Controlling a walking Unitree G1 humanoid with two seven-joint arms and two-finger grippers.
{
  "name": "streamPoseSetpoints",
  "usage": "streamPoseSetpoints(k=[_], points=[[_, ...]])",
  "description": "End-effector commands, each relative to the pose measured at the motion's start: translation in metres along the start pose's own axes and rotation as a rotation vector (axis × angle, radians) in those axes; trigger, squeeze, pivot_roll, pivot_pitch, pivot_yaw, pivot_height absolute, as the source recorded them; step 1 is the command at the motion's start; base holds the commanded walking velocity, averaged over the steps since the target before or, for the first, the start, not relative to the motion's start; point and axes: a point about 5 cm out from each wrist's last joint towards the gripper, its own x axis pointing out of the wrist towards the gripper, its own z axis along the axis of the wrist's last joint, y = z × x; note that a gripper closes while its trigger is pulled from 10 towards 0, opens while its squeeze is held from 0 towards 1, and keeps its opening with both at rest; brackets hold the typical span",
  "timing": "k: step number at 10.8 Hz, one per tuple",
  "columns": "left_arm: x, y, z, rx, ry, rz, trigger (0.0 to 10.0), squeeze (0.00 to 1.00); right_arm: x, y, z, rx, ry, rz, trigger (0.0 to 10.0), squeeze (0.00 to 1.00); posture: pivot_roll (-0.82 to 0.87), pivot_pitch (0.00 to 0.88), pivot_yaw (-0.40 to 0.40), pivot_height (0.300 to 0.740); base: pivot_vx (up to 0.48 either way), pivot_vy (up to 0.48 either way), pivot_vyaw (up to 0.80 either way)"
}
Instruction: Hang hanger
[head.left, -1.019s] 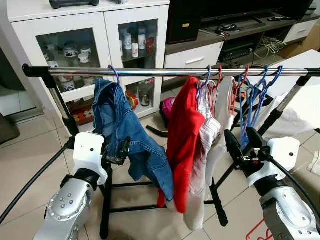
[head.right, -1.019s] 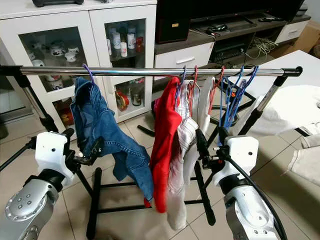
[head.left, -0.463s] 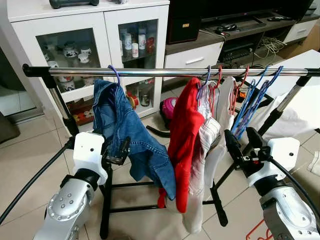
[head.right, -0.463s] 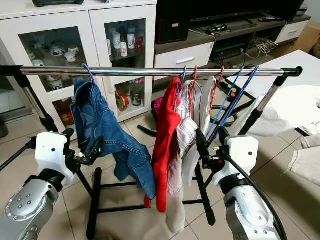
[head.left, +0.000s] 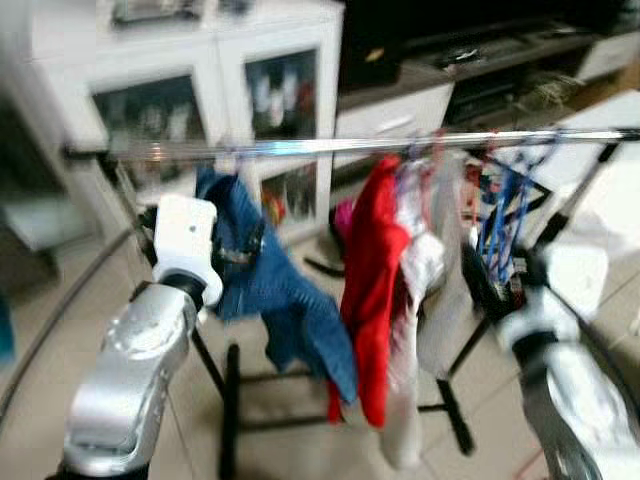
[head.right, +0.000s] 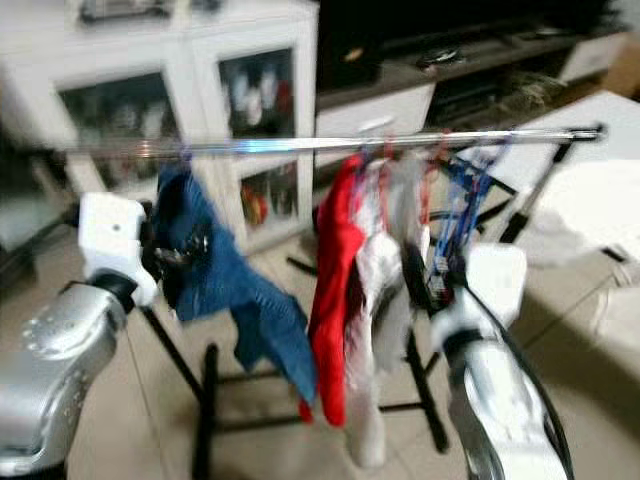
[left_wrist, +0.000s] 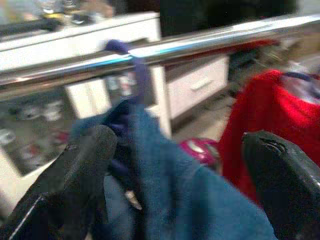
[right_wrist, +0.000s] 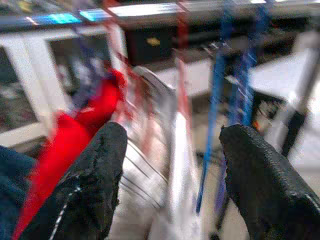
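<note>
A chrome rail (head.left: 340, 146) crosses in front of me, and both eye views are blurred. A blue denim jacket (head.left: 275, 285) hangs on it by a purple hanger hook (left_wrist: 136, 67). To its right hang a red garment (head.left: 375, 290), a white striped garment (head.left: 425, 255) and some bare blue hangers (head.left: 500, 215). My left gripper (head.left: 248, 243) is open, raised against the jacket's upper left side; the denim (left_wrist: 165, 190) lies between its spread fingers. My right gripper (head.left: 490, 285) is open just below the blue hangers (right_wrist: 220, 100), holding nothing.
The rack's black legs and crossbars (head.left: 232, 400) stand on the tiled floor between my arms. A white glass-door cabinet (head.left: 200, 110) and a dark TV unit (head.left: 450, 70) are behind the rail. A white table (head.left: 610, 190) is at the right.
The picture has turned blurry as the camera moves. My left gripper has risen closer to the denim jacket. The blue hangers, swung sideways half a second ago, hang straighter again.
</note>
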Motion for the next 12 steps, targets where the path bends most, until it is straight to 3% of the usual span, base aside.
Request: streamPoseSetpoints(k=[1,5,7,8,10,11,12], points=[[-0.001,-0.001,-0.010,-0.010,0.054,-0.009,10.0,1.00,0.001,0.000,0.000,0.009,0.007,0.001,10.0,1.00,0.02,0.003,0.042,0.740,0.000,0.000,0.00],[0.000,0.001,-0.009,-0.028,0.081,-0.006,10.0,1.00,0.013,0.002,0.008,0.005,0.026,0.025,10.0,1.00,0.03,0.013,0.019,0.740,0.000,0.000,0.00],[-0.003,0.001,-0.009,-0.011,0.093,-0.061,10.0,1.00,0.053,0.000,0.026,-0.050,0.046,0.073,10.0,1.00,0.04,0.020,0.004,0.740,0.000,0.000,0.00],[-0.001,-0.006,-0.004,0.014,0.077,-0.154,10.0,1.00,0.077,-0.007,0.031,-0.110,0.104,0.118,10.0,1.00,0.04,0.026,0.001,0.740,0.000,0.000,0.00],[0.007,-0.014,0.005,0.065,0.062,-0.310,10.0,1.00,0.114,-0.019,0.041,-0.132,0.218,0.177,10.0,1.00,0.04,0.043,0.003,0.740,0.000,0.000,0.00],[0.008,-0.014,0.007,0.066,0.065,-0.331,10.0,1.00,0.121,-0.021,0.047,-0.152,0.231,0.190,10.0,1.00,0.04,0.046,0.005,0.740,0.000,0.000,0.00],[0.012,-0.016,0.014,0.092,0.075,-0.434,10.0,0.15,0.142,-0.030,0.067,-0.217,0.278,0.246,10.0,0.92,0.03,0.057,0.002,0.740,0.000,0.000,0.00]])
